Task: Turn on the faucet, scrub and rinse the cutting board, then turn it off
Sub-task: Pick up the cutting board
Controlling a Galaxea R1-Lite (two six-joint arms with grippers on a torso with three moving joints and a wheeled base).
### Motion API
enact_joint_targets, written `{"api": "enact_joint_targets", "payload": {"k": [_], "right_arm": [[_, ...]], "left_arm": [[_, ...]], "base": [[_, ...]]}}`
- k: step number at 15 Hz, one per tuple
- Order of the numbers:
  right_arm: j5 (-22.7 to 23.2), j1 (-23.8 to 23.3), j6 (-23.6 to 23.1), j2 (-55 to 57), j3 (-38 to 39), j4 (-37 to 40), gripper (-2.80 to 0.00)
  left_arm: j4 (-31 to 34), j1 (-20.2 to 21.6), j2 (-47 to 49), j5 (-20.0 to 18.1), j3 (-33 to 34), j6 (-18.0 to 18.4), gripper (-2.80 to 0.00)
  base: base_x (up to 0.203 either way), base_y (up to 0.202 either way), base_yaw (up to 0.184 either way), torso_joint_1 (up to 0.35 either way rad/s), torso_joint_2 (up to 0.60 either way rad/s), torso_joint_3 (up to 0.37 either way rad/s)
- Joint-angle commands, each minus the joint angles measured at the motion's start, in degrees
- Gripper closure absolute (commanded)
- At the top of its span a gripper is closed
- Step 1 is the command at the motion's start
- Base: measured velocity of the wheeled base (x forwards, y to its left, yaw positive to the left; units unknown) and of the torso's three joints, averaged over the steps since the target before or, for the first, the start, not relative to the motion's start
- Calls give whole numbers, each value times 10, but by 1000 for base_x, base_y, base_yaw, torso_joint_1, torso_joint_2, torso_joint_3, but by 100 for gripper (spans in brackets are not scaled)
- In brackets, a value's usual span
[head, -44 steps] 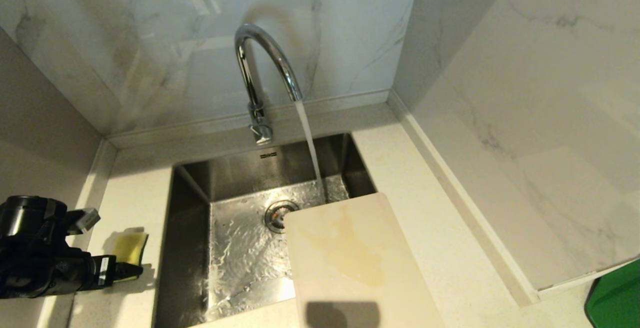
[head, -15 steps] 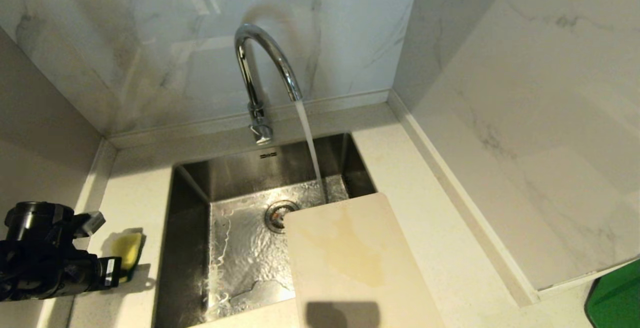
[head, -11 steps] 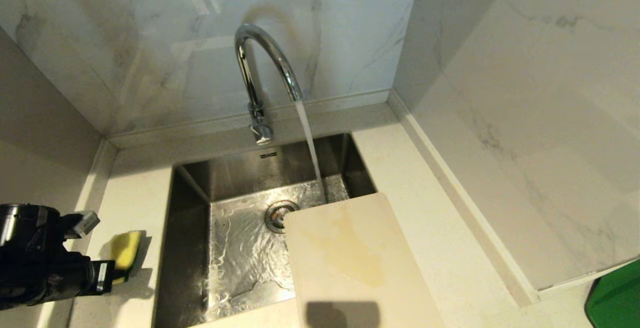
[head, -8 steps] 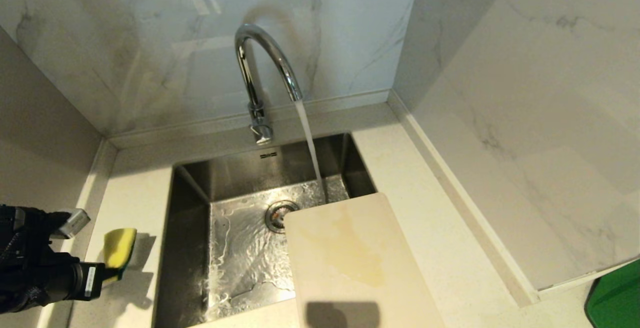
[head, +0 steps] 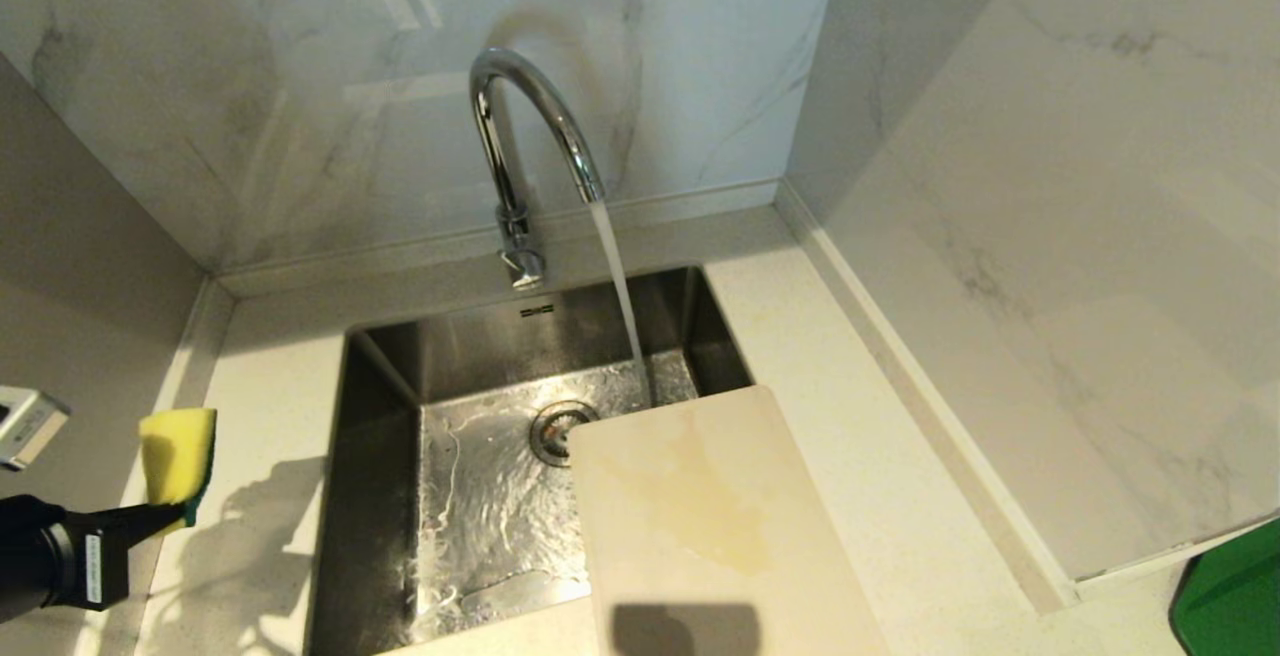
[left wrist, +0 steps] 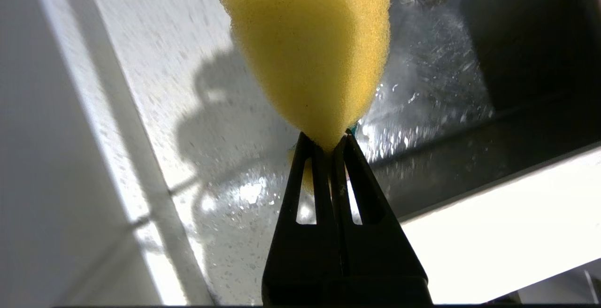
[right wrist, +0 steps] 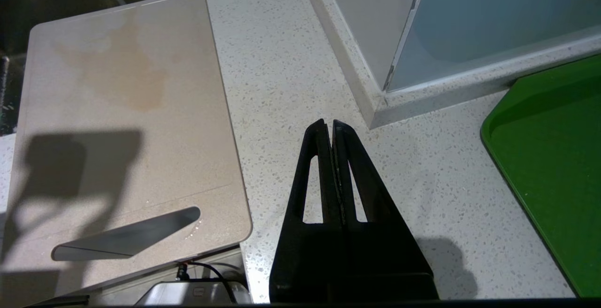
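Sponge (head: 176,454) now higher, pinched in left hand (head: 170,511), arm cut off at frame edge.

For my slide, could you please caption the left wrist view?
Left gripper pinching the yellow sponge above the wet counter beside the sink.

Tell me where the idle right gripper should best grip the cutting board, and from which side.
Probably the slot-handle end of the cutting board, approached from the robot's near side: it overhangs the counter edge beside the right gripper, while the far end juts over the sink.
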Motion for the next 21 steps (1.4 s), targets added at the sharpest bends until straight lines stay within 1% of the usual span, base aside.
{"api": "enact_joint_targets", "payload": {"k": [1,4,6,8,10,11,13,14,15,16,18,21], "right_arm": [[0,0,0,-1,0,0,0],[0,0,0,-1,0,0,0],[0,0,0,-1,0,0,0],[0,0,0,-1,0,0,0],[0,0,0,-1,0,0,0],[0,0,0,-1,0,0,0],[0,0,0,-1,0,0,0],[0,0,0,-1,0,0,0],[0,0,0,-1,0,0,0],[0,0,0,-1,0,0,0],[0,0,0,-1,0,0,0],[0,0,0,-1,0,0,0]], "left_arm": [[-3,0,-100,-1,16,0,0],[10,-2,-189,-2,34,-2,0],[29,-1,-253,0,42,-2,0],[73,-2,-338,1,43,-3,0],[139,-3,-426,0,38,-1,0],[168,-3,-463,0,37,-1,0],[205,-4,-521,1,43,0,0],[227,-10,-540,2,47,0,0],[242,-28,-551,4,49,1,0],[250,-37,-564,4,52,1,0],[259,-38,-584,4,70,1,0],[260,-33,-614,1,115,2,0]], "base": [[0,0,0,0,0,0],[0,0,0,0,0,0],[0,0,0,0,0,0],[0,0,0,0,0,0],[0,0,0,0,0,0],[0,0,0,0,0,0],[0,0,0,0,0,0],[0,0,0,0,0,0],[0,0,0,0,0,0],[0,0,0,0,0,0],[0,0,0,0,0,0],[0,0,0,0,0,0]]}}
